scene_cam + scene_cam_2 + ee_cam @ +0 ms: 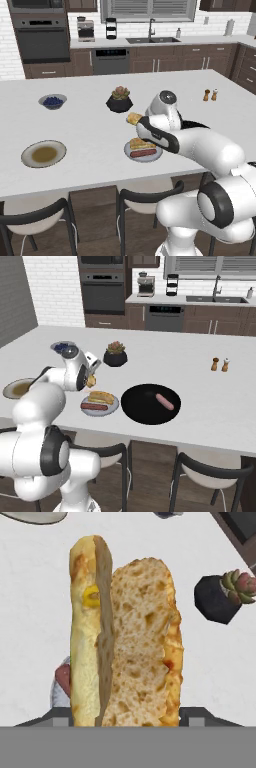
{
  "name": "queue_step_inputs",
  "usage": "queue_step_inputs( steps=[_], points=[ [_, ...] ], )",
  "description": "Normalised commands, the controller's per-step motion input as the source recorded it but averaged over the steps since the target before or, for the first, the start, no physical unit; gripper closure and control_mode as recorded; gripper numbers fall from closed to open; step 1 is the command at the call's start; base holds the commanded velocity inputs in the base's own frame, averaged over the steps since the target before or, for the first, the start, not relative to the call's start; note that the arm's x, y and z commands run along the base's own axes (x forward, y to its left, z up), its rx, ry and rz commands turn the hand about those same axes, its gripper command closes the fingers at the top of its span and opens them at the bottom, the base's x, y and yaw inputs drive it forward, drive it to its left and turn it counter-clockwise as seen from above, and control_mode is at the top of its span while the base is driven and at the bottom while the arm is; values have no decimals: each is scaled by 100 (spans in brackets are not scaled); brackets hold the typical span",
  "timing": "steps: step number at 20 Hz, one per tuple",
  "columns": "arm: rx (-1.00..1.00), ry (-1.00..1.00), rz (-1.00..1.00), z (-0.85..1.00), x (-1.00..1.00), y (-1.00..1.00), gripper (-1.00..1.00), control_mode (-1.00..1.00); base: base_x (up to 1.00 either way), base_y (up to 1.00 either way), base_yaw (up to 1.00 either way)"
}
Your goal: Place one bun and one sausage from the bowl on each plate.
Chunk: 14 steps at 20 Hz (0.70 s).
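We hold the second bun (125, 637) clamped in the gripper (134, 119) above the island, its long axis along the hand; the beige-rimmed plate (44, 153) lies well to our left, unfilled.

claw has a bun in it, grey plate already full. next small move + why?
Probably carry the held bun across the counter toward the beige plate without letting go. The claw is shut on that bun above the counter near the grey plate, which already holds one bun and one sausage. The beige plate lies bare, and the black bowl holds only a sausage.
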Motion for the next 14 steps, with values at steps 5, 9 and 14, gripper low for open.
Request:
queue_step_inputs(
  steps=[5, 9, 14],
  points=[
    [0, 0, 20, 0, 0, 100, 100, -100, 0, 0, 0],
    [0, 0, 25, 0, 0, 93, 100, -100, 0, 0, 0],
    [0, 1, 27, 0, 0, 88, 100, -100, 0, 0, 0]
  ],
)
